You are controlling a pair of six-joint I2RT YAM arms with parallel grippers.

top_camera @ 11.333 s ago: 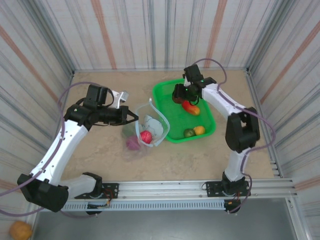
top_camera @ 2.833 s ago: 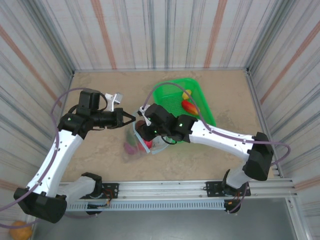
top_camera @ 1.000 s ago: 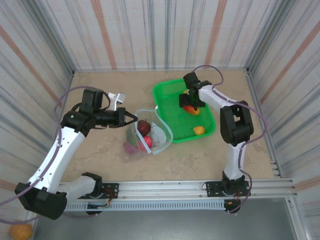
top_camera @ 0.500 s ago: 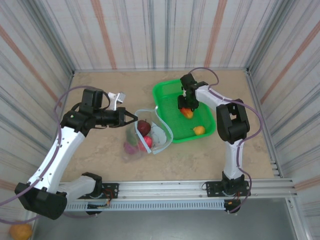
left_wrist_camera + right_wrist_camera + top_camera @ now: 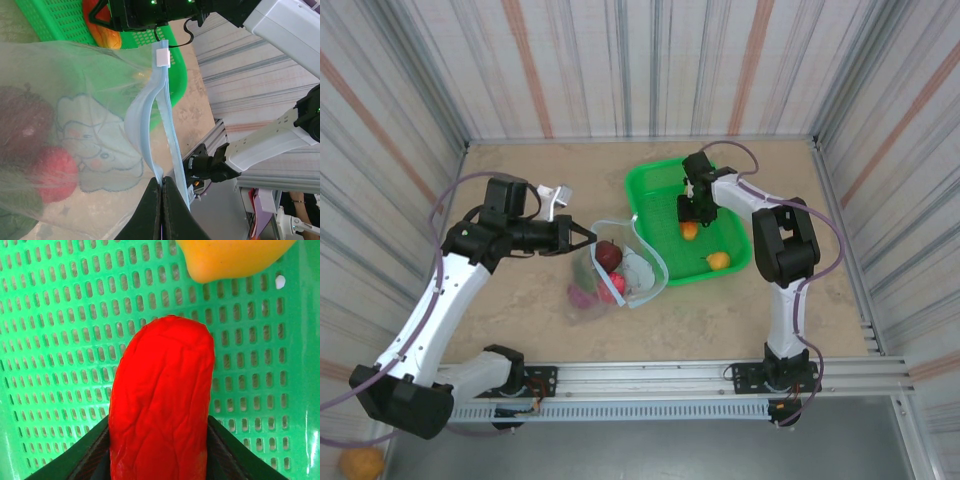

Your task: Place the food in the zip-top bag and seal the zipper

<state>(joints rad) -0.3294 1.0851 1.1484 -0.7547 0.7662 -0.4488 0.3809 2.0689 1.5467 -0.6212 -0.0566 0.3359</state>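
Observation:
The zip-top bag (image 5: 632, 268) lies open in the middle of the table, and inside it are a dark maroon food piece (image 5: 608, 254), a red one (image 5: 615, 284) and a magenta one (image 5: 582, 295). My left gripper (image 5: 584, 237) is shut on the bag's pale blue zipper (image 5: 167, 115), its fingertips (image 5: 155, 192) pinching the strip and holding the mouth up. My right gripper (image 5: 690, 212) is down in the green tray (image 5: 655, 205). In the right wrist view its jaws (image 5: 159, 432) press both sides of a long red food piece (image 5: 160, 390), with a yellow-orange piece (image 5: 230, 257) just beyond.
A second yellow-orange piece (image 5: 718, 261) lies at the tray's near right corner. Striped walls close in the table on three sides, and a metal rail (image 5: 650, 378) runs along the near edge. A larger orange ball (image 5: 360, 462) lies off the table at the lower left.
My right gripper has come down onto the red piece in the tray and its jaws have closed in on it. The left arm and the bag have not moved.

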